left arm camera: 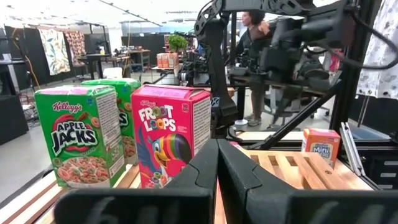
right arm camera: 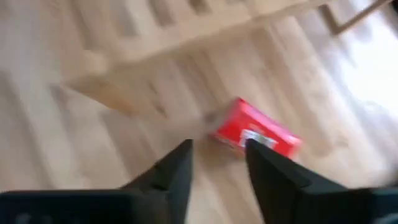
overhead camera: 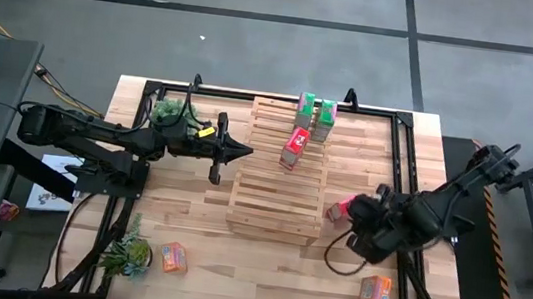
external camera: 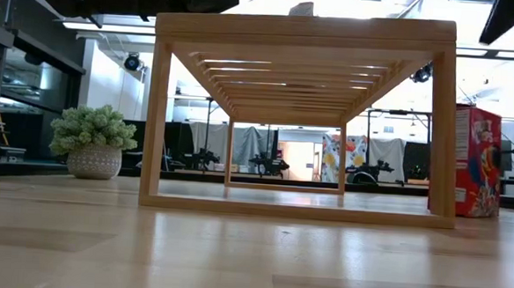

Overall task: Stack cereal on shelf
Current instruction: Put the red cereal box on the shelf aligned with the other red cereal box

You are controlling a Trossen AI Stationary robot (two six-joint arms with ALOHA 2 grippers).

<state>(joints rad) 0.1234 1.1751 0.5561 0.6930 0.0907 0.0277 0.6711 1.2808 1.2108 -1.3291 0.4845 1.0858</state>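
The shelf (overhead camera: pixel 280 171) sits mid-table with bare planks on both long sides. Two green boxes (overhead camera: pixel 315 115) stand side by side at its far end and a red-pink box (overhead camera: pixel 295 148) stands on the slats just in front of them. The left gripper (overhead camera: pixel 243 151) hovers at the rack's left edge, fingers clenched together on nothing. The right gripper (right arm camera: pixel 217 155) hangs over the table off the rack's right side — its fingers are parted, and a second red-pink box (right arm camera: pixel 258 134) lies on the planks just past their tips, not grasped. Two orange boxes rest near the table's front edge, one at the left (overhead camera: pixel 172 257), one at the right (overhead camera: pixel 375 290).

Only the left wrist view makes the box fronts readable. The low view shows the rack's open frame and a red box at its right post, but hides what stands on top; the right wrist picture is smeared — details on that box cannot be made out
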